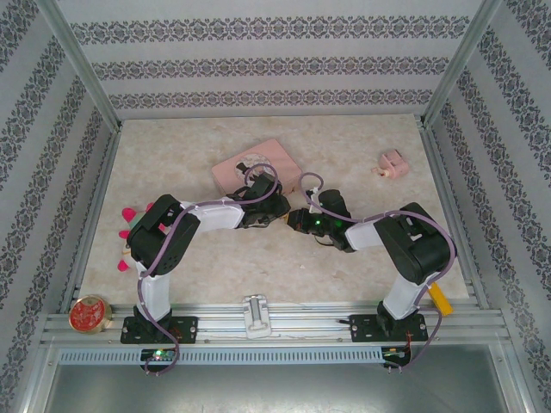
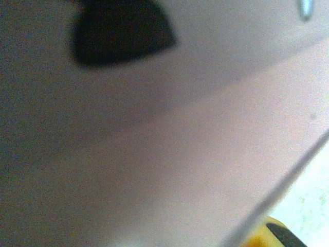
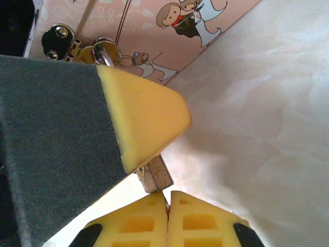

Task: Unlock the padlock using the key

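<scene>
Your table (image 1: 344, 258) is pale beige with faint marbling, and the walls (image 1: 258, 64) are white with grey floral stripes. The tin (image 3: 149, 31) is pink, printed with a cartoon bride and groom in white, black and red. The small lump (image 1: 393, 163) is pink too. Your padlock (image 3: 156, 174) shows dull brass, the key (image 3: 165, 197) a dark sliver. The right gripper (image 3: 168, 201) has yellow, grid-patterned fingers.

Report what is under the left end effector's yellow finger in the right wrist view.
Only a brass corner of the padlock shows below the finger; part of its shackle shows above and its remaining body is covered.
</scene>
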Robot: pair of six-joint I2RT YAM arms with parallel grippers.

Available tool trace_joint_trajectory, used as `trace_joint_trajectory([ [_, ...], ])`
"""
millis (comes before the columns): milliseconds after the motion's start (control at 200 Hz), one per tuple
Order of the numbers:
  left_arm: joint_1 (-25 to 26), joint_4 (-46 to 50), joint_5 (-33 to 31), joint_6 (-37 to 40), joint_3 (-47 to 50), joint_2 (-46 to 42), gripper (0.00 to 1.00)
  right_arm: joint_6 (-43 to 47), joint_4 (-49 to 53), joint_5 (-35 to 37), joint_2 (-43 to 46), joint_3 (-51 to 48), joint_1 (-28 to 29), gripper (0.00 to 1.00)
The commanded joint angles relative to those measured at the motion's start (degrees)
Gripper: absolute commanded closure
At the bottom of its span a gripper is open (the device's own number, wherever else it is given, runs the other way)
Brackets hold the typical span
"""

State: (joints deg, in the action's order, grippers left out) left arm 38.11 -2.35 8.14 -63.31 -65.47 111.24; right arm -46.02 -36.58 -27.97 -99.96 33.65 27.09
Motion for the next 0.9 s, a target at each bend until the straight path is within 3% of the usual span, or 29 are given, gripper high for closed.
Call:
trace_joint_trajectory([
  [0, 0.65, 0.70, 8.37, -2.61, 1.68, 0.75, 0.84, -1.66, -5.87, 2.66, -1.65, 4.13, -0.99, 0.98],
  [320, 0.58, 0.70, 8.74, -2.79, 1.75, 0.52, 0.84, -1.52, -7.63, 2.78, -2.13, 4.96, -0.64, 0.84],
  [635, -0.12, 1.00, 7.42, -3.13, 2.02, -0.31, 0.84, -0.72, -7.72, 2.13, 0.57, -0.85, -1.01, 0.71],
  [895, -0.30, 0.75, 7.68, -3.49, 1.96, 0.20, 0.84, 0.16, -7.72, 3.25, 4.49, -4.61, 0.32, 0.69],
])
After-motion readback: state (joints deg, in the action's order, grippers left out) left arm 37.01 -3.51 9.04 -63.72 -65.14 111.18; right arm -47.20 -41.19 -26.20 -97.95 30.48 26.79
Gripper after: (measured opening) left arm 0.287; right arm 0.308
